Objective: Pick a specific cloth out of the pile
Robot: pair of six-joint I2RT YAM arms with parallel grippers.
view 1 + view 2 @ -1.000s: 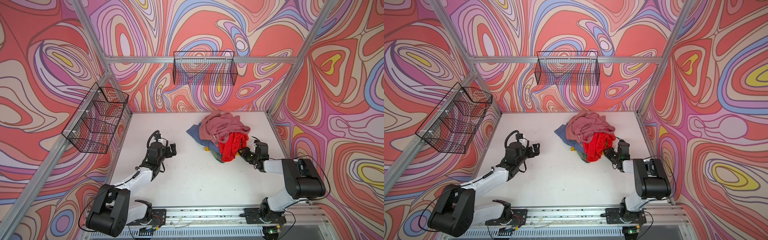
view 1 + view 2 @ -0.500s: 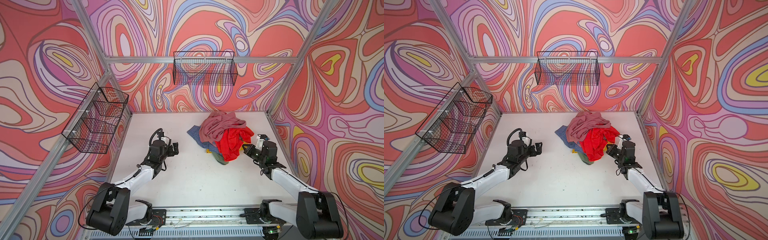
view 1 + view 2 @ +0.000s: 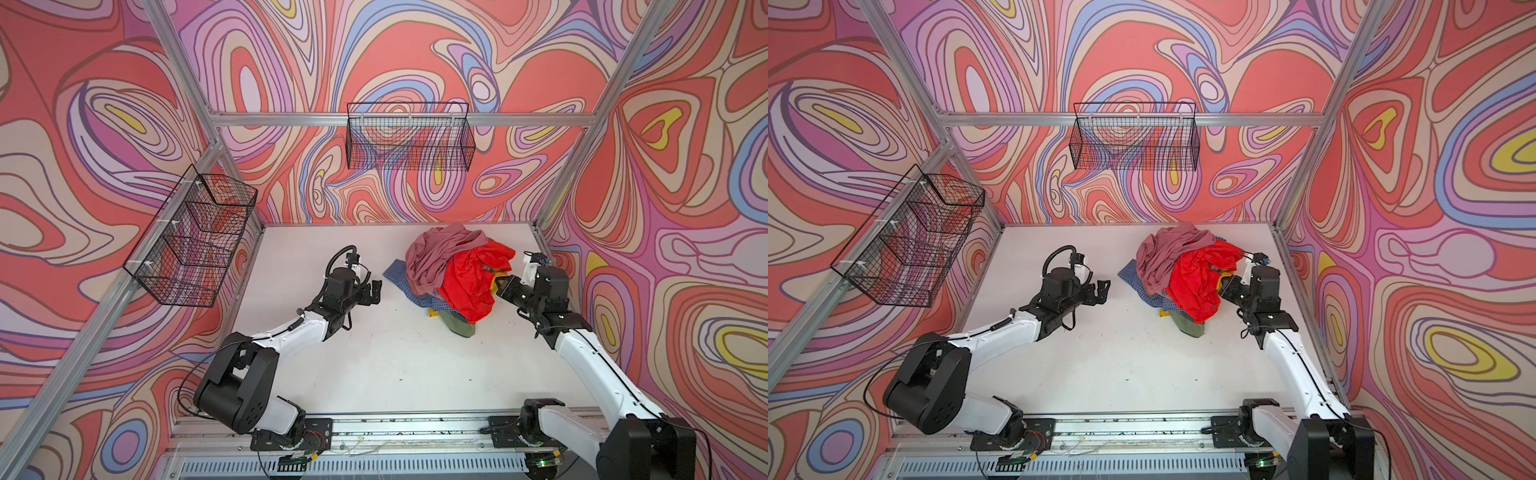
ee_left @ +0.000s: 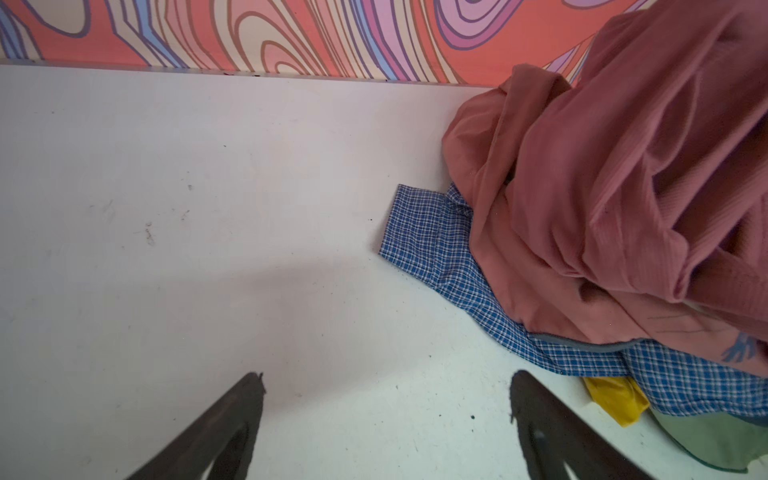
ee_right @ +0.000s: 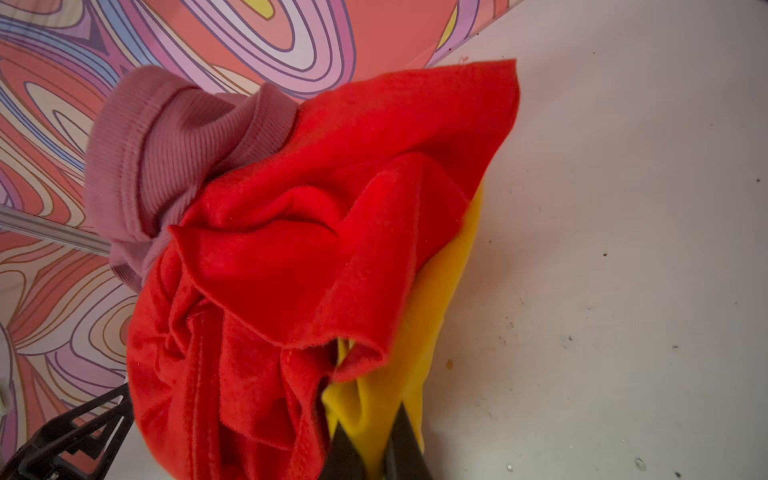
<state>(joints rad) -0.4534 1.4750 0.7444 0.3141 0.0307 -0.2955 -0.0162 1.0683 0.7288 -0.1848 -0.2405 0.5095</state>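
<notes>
The pile (image 3: 446, 272) lies at the back right of the white table (image 3: 395, 365): a dusty pink cloth (image 3: 432, 255) on top, a shiny red cloth (image 3: 469, 284), blue-checked fabric (image 3: 395, 276) and an olive piece (image 3: 459, 326). The mustard-yellow cloth (image 5: 440, 291) lies under the red cloth (image 5: 332, 232). My right gripper (image 5: 370, 419) is shut on a fold of it at the pile's right side (image 3: 500, 286). A yellow corner (image 4: 615, 399) peeks out under the checked fabric (image 4: 449, 253). My left gripper (image 3: 376, 291) hovers open and empty just left of the pile (image 4: 386, 382).
A black wire basket (image 3: 409, 137) hangs on the back wall and another (image 3: 195, 241) on the left wall. Aluminium frame posts stand at the table's back corners. The right wall is close behind my right gripper.
My right arm has stretched out and its gripper, closed on the yellow fold, has risen to the right, dragging the red cloth up. The left gripper edged toward the pile.
</notes>
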